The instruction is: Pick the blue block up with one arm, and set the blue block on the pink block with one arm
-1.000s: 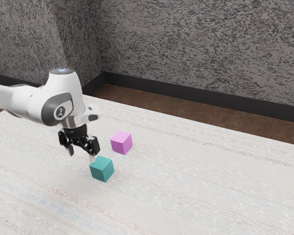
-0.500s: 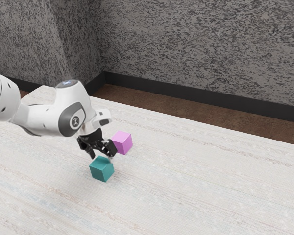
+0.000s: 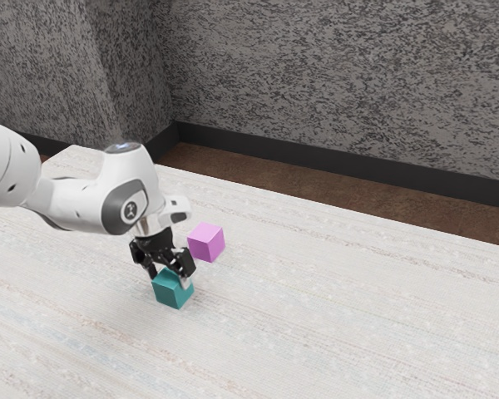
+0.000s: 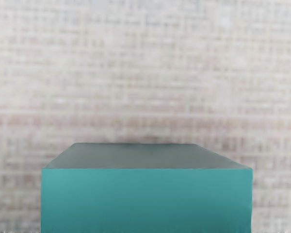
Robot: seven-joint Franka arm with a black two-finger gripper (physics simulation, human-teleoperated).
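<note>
One black two-finger gripper (image 3: 168, 274) hangs spread directly over the blue-green plastic cube (image 3: 174, 295), which sits left of frame centre; you need only descend straight, then close.

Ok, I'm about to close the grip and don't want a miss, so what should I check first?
1. Gripper open: ok.
2. Gripper right over the blue block: ok.
3. Block centred under the hand in the wrist view: ok.
4. Block flat on the table: ok.
5. Pink block top bare, ready for stacking: ok.
6. Hand low enough for a firm hold: cannot tell.
</note>
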